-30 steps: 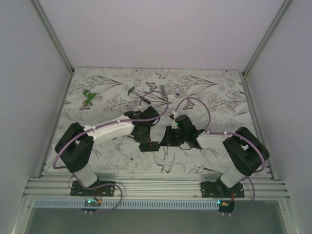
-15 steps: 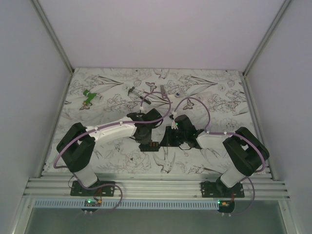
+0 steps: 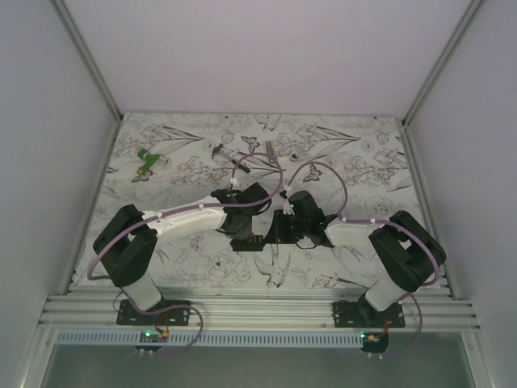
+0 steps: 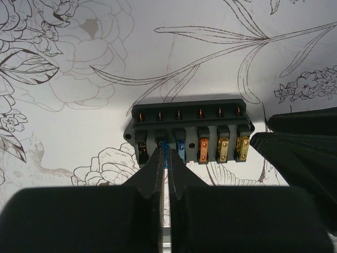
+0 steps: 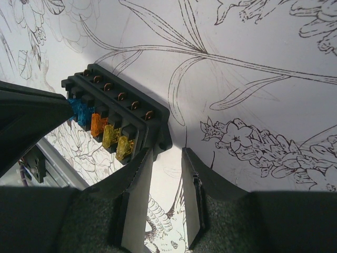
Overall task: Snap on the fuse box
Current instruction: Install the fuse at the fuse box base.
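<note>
The fuse box [image 3: 246,242] lies flat on the flower-print table between my two grippers. In the left wrist view the fuse box [image 4: 189,124] shows a row of blue, orange and yellow fuses. My left gripper [image 4: 165,154] is shut on a blue fuse [image 4: 166,144] near the box's left end; it also shows in the top view [image 3: 242,229]. My right gripper [image 5: 167,156] is open at the box's [image 5: 118,113] yellow-fuse end, its left finger [image 5: 139,168] against the box's corner. The right gripper shows in the top view [image 3: 279,230].
A green plastic piece [image 3: 146,161] lies at the far left. A small dark part [image 3: 218,150] and a thin grey stick tool [image 3: 271,152] lie at the far middle. Side walls and a metal rail at the near edge bound the table [image 3: 363,153].
My left arm has shifted a little to the right while its gripper has stayed in place at the fuse box. The right arm and the box have hardly moved.
</note>
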Robot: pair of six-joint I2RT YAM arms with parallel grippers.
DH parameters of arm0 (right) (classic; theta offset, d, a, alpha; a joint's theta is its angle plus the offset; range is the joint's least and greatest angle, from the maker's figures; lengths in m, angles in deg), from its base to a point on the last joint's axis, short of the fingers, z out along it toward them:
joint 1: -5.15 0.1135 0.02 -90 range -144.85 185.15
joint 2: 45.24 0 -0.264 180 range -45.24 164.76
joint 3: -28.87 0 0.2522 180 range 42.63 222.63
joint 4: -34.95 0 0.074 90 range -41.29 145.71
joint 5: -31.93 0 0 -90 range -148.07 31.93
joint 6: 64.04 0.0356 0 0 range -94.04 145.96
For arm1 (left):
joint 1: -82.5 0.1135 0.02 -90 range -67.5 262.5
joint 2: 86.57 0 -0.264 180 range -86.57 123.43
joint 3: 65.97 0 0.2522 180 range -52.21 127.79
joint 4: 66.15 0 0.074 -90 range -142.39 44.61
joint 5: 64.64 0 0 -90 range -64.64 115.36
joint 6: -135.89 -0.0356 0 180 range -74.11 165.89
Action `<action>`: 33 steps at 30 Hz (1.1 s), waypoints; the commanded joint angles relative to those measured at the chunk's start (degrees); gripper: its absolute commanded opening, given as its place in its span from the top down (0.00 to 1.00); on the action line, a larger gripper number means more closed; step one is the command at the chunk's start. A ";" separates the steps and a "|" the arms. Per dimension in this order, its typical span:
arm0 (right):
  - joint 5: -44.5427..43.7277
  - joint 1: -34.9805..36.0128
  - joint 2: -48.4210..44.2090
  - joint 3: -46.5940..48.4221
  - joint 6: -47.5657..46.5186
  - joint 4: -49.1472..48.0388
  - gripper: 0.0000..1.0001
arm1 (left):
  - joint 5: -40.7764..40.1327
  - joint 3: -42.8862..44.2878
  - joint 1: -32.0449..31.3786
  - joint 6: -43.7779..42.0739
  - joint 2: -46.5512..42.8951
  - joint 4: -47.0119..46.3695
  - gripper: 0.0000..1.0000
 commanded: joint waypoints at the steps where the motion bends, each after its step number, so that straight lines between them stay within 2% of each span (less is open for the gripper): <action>1: -0.77 0.62 0.22 0.95 -0.80 1.55 0.65 | -1.15 -6.63 1.12 0.60 3.01 5.58 1.00; 5: -1.02 0.68 -0.04 0.76 -0.79 1.68 0.65 | -1.13 -7.40 2.11 -0.52 0.22 5.50 1.00; 12: -1.27 0.76 0.03 1.02 -0.62 2.15 0.65 | 1.63 -9.00 2.96 -0.91 0.49 3.07 1.00; 23: -1.39 1.36 0.56 1.81 -0.59 2.60 0.65 | 3.24 -7.15 1.23 -1.02 4.99 2.00 1.00; 33: -1.40 1.47 0.91 2.40 -0.70 2.93 0.65 | 0.52 -8.20 0.59 -0.03 6.96 3.50 1.00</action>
